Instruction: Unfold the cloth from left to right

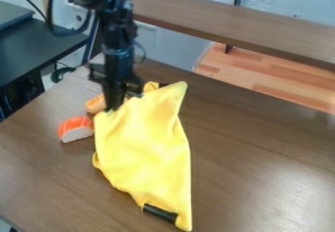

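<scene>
The black jointed arm (118,40) hangs near-vertical, its black gripper (112,107) down at the rumpled yellow cloth (145,150); it is nearly closed.

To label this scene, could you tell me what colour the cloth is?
The cloth is yellow, seen in the camera view.

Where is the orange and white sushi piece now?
In the camera view, the sushi piece lies on the brown table, at the left side of the yellow cloth.
</scene>
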`<state>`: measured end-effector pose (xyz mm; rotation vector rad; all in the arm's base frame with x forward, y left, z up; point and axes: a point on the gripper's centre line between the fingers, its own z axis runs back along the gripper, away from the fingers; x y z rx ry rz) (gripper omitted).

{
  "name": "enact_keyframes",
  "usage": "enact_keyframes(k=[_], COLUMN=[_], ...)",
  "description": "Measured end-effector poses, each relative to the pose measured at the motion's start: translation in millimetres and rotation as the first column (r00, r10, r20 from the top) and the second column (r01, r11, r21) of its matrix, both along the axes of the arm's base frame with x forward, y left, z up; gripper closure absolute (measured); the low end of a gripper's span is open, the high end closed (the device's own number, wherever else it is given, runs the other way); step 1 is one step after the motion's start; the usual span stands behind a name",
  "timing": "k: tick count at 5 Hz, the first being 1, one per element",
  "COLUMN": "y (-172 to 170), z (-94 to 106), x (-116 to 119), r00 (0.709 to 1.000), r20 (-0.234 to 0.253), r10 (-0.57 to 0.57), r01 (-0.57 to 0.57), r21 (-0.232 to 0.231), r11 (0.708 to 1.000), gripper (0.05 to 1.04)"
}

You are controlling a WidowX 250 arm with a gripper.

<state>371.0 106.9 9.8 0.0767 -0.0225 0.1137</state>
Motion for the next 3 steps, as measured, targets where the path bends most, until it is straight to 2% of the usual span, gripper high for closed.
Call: enact_keyframes(k=[1, 2, 3], y=[-35, -71, -101], z=[8.8, 2.7, -4.7], x=[4, 6, 11], r00=[0.997, 0.977, 0.962], r20=[-0.068, -0.187, -0.237], r10=[0.028, 0.102, 0.136], r01=[-0.028, -0.104, -0.128], r21=[0.0, -0.001, 0.049], r11=[1.0, 0.995, 0.991], gripper=[1.033, 1.033, 1.033])
